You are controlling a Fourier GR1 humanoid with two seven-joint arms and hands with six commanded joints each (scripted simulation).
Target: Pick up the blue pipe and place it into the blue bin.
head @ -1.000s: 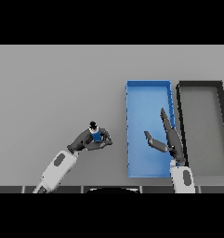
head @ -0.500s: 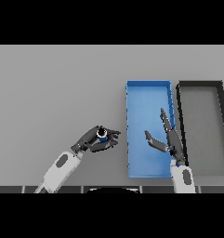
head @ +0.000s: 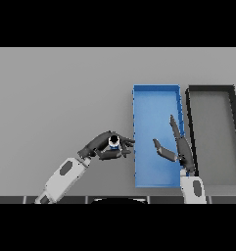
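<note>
We have the small blue pipe piece (head: pixel 113 142), of which little more than a pale round end and a trace of blue shows, clamped inside our left hand (head: pixel 108 146), whose dark fingers and thumb curl right around it. The hand with the pipe sits over the flat grey table (head: pixel 56 93), just beside the near left wall of the shallow, rectangular blue bin (head: pixel 156 93), with the fingertips almost at that wall but not yet across it. We judge from this that the pick is done: the pipe is in a firm grasp and, as far as we can tell, carried off the table, though the fingers hide its underside. What is left is the last part of the carry and the drop: we must bring the hand over the bin's rim, get the pipe above the blue floor, and only then spread the fingers. Our right hand (head: pixel 178 144) shows above the near right part of the blue bin, fingers straight and thumb held apart, holding nothing. It leaves the left half of the bin floor free for the pipe. A dark grey rectangular bin (head: pixel 211 89) stands just to the right of the blue one and plays no part.
</note>
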